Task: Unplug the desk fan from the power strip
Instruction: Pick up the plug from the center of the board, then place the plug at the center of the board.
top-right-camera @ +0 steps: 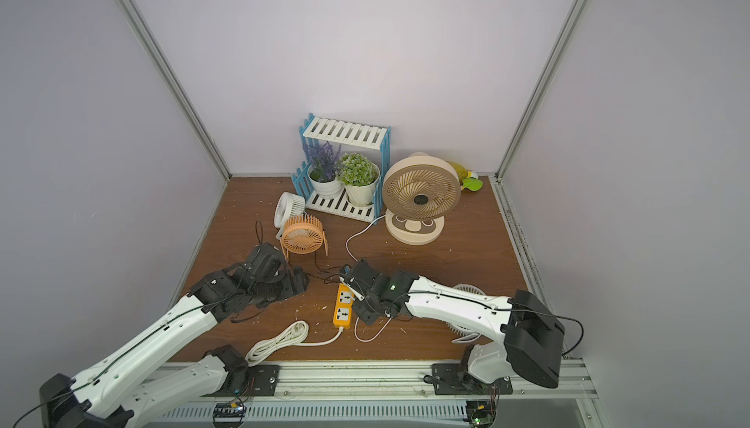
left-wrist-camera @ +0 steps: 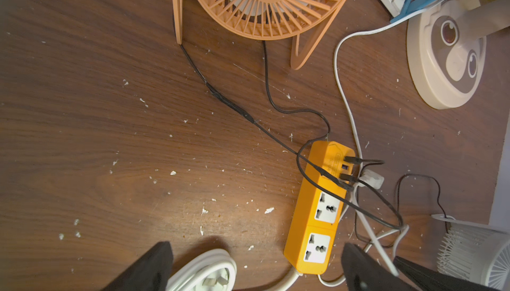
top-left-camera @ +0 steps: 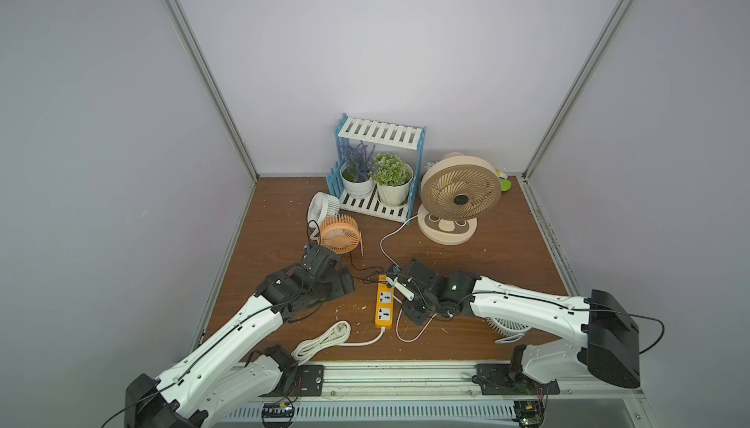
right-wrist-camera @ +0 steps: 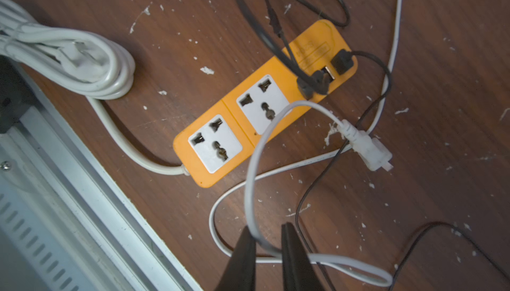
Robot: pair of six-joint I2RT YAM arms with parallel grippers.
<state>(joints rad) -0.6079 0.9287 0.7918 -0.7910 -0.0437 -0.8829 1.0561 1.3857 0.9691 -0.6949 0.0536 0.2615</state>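
Lying near the front edge of the table (top-left-camera: 466,259), about mid-width, the power strip (top-left-camera: 384,302) is recorded with its long axis running front to back. Its USB end points toward the back edge. Its thick white cord (top-left-camera: 324,340) leaves the front end and is coiled toward the front-left corner.

Of the several fans, the large beige fan (top-left-camera: 460,192) stands toward the back-right corner. A thin white cable (top-left-camera: 382,243) is traced from its base toward the strip.

Two black USB plugs (right-wrist-camera: 342,60) are seen seated in the ports. A white plug (right-wrist-camera: 371,151) lies free on the table, just beside the strip's right side and out of any port (which fan it serves cannot be told).

Relation for the coming move: the strip lies immediately left of the right gripper (right-wrist-camera: 266,227). The left gripper (left-wrist-camera: 256,245) is placed apart on the strip's left side, so the right arm is judged nearer.

Right gripper: fingers set narrow, with the plug's white lead (right-wrist-camera: 249,193) passing between them and apparently pinched.

Left gripper: spread wide, nothing held or touched.
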